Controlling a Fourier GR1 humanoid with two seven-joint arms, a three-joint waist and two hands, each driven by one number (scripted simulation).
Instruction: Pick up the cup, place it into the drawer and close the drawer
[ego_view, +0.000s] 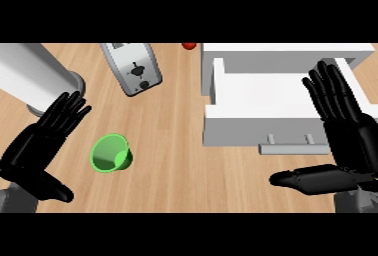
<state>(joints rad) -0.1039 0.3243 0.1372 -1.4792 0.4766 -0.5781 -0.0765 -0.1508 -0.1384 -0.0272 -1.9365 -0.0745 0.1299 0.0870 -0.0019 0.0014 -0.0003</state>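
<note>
— While the cup (111, 153) stands upright at lower left, just beside the left hand (40, 145), could it tip over?
— Likely, if that flat, empty hand nudges it sideways. The right hand (343, 130), also spread and empty, hangs by the open drawer (266, 95) at right and could bump it.

Red thing (190, 45), maybe fruit, cropped, drawer (258, 95) partly hidden

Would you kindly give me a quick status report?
Left hand open beside green cup. Right hand open by drawer. Cup on counter, unheld. Drawer open, nothing in the way.
</note>
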